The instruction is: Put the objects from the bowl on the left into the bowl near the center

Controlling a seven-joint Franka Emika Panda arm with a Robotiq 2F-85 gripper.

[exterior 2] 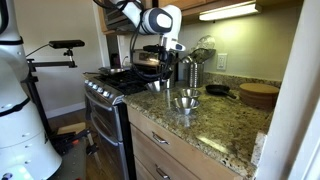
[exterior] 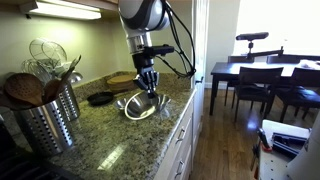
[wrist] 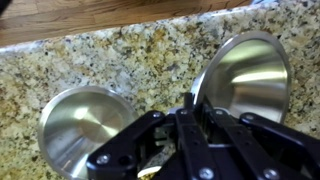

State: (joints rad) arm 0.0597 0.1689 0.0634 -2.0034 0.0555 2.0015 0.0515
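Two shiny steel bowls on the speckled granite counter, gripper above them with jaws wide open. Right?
No. The gripper is shut, jaws pressed together, as the wrist view shows. The shiny steel bowl at that view's left sits on the speckled granite counter below it, but the shiny steel bowl at its right is held by its rim above the counter.

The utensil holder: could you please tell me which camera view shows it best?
Best is an exterior view where the utensil holder stands large and close, wooden spoons clear. In an exterior view it is small, behind the bowls. The wrist view lacks it.
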